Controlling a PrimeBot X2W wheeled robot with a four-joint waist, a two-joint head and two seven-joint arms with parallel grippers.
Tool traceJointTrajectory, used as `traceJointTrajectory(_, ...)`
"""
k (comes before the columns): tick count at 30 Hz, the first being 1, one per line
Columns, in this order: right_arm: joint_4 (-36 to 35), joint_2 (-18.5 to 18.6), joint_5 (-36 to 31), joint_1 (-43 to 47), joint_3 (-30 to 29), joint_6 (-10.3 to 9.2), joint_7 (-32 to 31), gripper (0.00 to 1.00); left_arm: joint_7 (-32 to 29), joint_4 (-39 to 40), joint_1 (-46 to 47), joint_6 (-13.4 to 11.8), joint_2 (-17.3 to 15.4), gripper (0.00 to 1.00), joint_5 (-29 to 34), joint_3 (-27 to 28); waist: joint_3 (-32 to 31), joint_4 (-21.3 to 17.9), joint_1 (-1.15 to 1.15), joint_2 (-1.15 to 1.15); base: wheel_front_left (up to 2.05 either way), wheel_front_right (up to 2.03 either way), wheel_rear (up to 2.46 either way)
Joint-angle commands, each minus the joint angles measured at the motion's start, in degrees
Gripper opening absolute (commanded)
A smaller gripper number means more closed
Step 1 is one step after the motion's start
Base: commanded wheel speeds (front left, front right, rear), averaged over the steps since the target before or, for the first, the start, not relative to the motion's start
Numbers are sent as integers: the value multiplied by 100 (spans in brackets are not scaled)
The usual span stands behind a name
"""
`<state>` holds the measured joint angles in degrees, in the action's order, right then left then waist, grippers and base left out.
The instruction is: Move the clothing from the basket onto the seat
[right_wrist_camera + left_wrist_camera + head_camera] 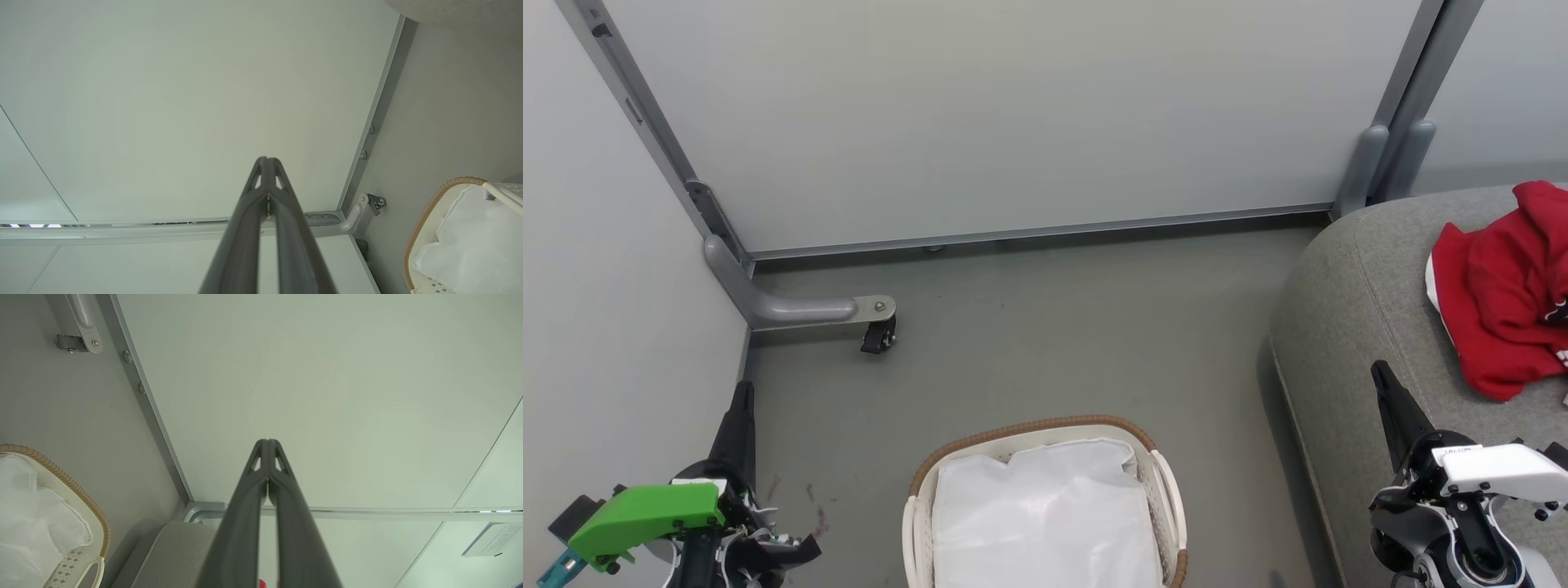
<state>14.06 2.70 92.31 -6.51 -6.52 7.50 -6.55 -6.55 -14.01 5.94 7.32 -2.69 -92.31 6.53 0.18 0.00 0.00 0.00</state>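
Head view: my left gripper [740, 400] and right gripper [1382, 377] are both pinched closed on nothing. The basket [1029, 429] stands between them, holding a white liner sheet [1045, 514]. The red clothing [1511, 302] lies on the grey seat [1347, 310], right of my right fingertips.

Left wrist view: my tips face a pale partition panel [327, 396], with the basket to their left and a paper notice [490, 539] to their right.

Right wrist view: a castor foot [376, 201] sits just right of my tips.

The left claw [742, 392] has a green housing [645, 514], the right claw [1380, 374] a white one, both with dark tapered fingers [245, 522].
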Motion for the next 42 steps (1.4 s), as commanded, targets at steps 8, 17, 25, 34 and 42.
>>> traceJointTrajectory(8,-17,34,20,59,-12,-2,-18,0,-17,9,55,31,-36,0,-20,10,0,0,0,0,0,0,0)
traceJointTrajectory(17,-17,34,20,59,-12,-2,-18,0,-17,8,55,31,-36,0,-20,10,0,0,0,0,0,0,0)
traceJointTrajectory(25,-17,34,20,59,-12,-2,-18,0,-16,8,55,31,-36,0,-20,10,0,0,0,0,0,0,0)
traceJointTrajectory(34,-17,34,20,59,-12,-2,-17,0,-16,9,55,31,-36,0,-20,10,0,0,0,0,0,0,0)
traceJointTrajectory(42,-17,34,20,60,-12,-2,-17,0,-16,9,55,31,-36,0,-19,10,0,0,0,0,0,0,0)
